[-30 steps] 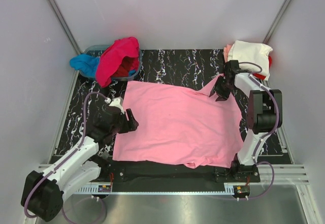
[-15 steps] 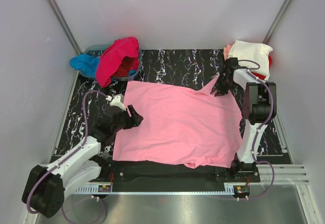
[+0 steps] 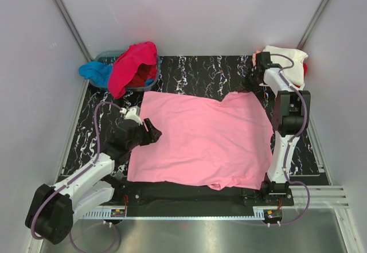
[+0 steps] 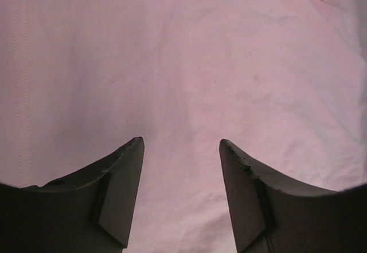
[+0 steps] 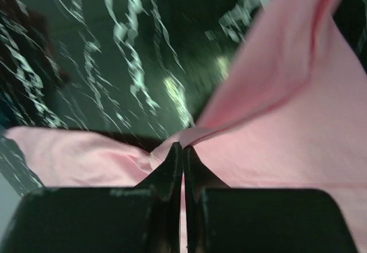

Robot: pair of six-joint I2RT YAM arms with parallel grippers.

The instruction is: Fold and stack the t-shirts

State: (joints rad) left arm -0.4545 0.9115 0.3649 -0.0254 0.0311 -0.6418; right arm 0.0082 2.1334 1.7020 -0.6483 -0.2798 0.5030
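**Right pincer [image 5: 182, 150] clamped on a corner of the pink shirt [image 3: 200, 141]; left pincer [image 4: 180, 144] open above it.**
The shirt lies spread on the worktop [image 3: 195, 72], reaching from under the left pincer across to the right one. This looks like the shirt still being straightened out. Cloth is bunched between the right jaws, which are shut tight on it, and nothing sits between the left jaws. The left pincer probably needs to drop and nip the cloth beneath it so both can lift together. The blurred right wrist view does not show whether the pinched bit is sleeve or hem. The arm partly covers the folded stack [image 3: 284, 58] just beyond the right pincer.
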